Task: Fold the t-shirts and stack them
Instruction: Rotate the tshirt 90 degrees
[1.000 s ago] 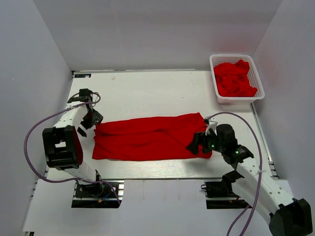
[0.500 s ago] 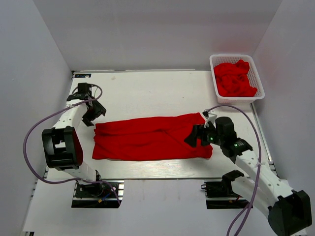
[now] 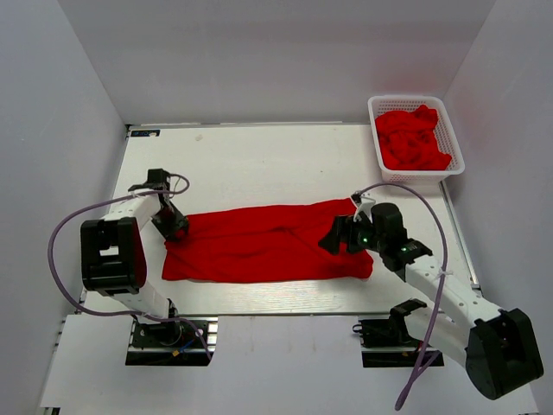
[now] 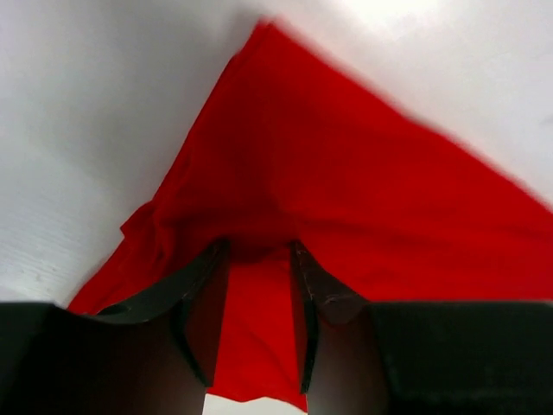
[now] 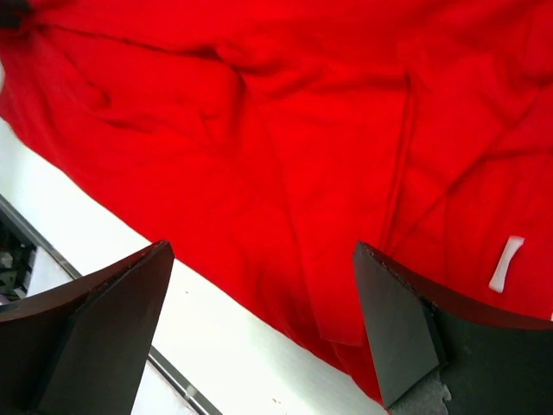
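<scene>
A bright red cloth t-shirt [image 3: 268,242], folded into a long band, lies flat across the near half of the white table [image 3: 259,160], running left to right. The left gripper [image 3: 177,226] sits at the band's far left corner. In its wrist view the left gripper [image 4: 259,285] is drawn in narrow, with its fingers still closing over the red cloth t-shirt [image 4: 346,190], not yet gripping it. The right gripper [image 3: 333,240] hovers over the band's right end with its jaws spread wide and holding nothing. A small white label [image 5: 505,262] shows on the cloth there. At the far right, a white plastic mesh basket [image 3: 415,175] holds a heap of crumpled red t-shirts [image 3: 413,138].
</scene>
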You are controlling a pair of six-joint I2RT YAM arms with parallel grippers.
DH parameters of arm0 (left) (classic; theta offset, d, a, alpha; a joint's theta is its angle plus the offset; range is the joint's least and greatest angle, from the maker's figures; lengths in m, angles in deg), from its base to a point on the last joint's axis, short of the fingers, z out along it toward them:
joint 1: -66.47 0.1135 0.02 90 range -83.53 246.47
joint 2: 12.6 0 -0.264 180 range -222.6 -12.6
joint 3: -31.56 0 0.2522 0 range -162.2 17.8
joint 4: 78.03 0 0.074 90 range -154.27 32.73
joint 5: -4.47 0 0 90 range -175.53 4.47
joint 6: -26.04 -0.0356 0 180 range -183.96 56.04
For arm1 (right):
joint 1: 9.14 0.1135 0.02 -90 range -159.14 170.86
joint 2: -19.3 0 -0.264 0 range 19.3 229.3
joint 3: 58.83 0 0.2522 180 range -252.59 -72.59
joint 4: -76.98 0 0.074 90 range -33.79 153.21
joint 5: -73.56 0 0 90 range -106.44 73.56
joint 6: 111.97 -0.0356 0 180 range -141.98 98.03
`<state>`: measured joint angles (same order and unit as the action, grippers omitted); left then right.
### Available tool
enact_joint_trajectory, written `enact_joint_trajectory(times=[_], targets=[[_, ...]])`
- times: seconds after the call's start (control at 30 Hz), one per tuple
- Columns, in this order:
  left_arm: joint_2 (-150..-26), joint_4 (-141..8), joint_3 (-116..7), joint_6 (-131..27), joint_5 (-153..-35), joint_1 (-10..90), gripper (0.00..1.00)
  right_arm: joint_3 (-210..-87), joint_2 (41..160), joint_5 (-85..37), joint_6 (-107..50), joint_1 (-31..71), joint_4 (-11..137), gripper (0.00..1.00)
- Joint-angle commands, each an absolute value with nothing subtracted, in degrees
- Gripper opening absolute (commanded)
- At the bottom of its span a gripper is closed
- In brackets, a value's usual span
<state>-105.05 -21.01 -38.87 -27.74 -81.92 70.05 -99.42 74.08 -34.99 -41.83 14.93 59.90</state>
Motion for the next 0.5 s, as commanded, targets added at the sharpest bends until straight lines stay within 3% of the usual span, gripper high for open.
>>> enact_joint_trajectory(times=[0.0, 0.23, 0.47], targets=[[-104.4, -21.4, -36.1, -27.8, -80.4, 70.0, 0.44, -97.8, 75.5, -34.4, -43.6, 14.9, 62.6, 0.9], [-104.4, -18.5, -34.2, -24.2, -76.9, 71.1, 0.44, -97.3, 82.6, -32.6, -47.2, 14.8, 65.2, 0.9], [-104.4, -19.8, -30.7, -24.2, -82.8, 70.0, 0.44, -103.1, 94.7, -27.9, -49.3, 14.7, 64.5, 0.9]])
